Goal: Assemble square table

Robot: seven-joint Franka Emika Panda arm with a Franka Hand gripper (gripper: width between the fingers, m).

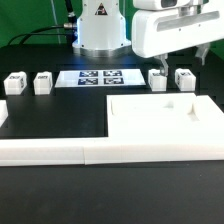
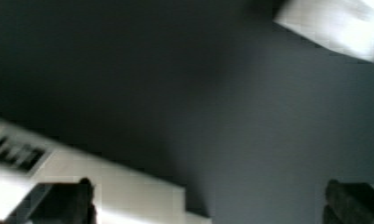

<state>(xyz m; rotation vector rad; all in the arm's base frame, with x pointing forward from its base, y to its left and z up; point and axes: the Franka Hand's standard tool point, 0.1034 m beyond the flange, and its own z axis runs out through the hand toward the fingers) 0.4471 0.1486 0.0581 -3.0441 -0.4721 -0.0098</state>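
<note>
The square table top (image 1: 165, 115), a large white slab with a raised rim, lies flat at the exterior view's right. Four short white tagged legs stand behind it: two at the left (image 1: 15, 84) (image 1: 42, 82) and two at the right (image 1: 159, 80) (image 1: 184, 77). My gripper (image 1: 180, 52) hangs just above the two right legs, touching nothing. In the wrist view the gripper (image 2: 209, 205) is open, its dark fingertips (image 2: 59, 205) wide apart with nothing held between them. A blurred white piece (image 2: 335, 25) and a white tagged edge (image 2: 51, 160) show there; I cannot tell which parts they are.
The marker board (image 1: 100, 77) lies in front of the robot base (image 1: 100, 30). A long low white border wall (image 1: 90, 150) runs along the front. The table surface is black.
</note>
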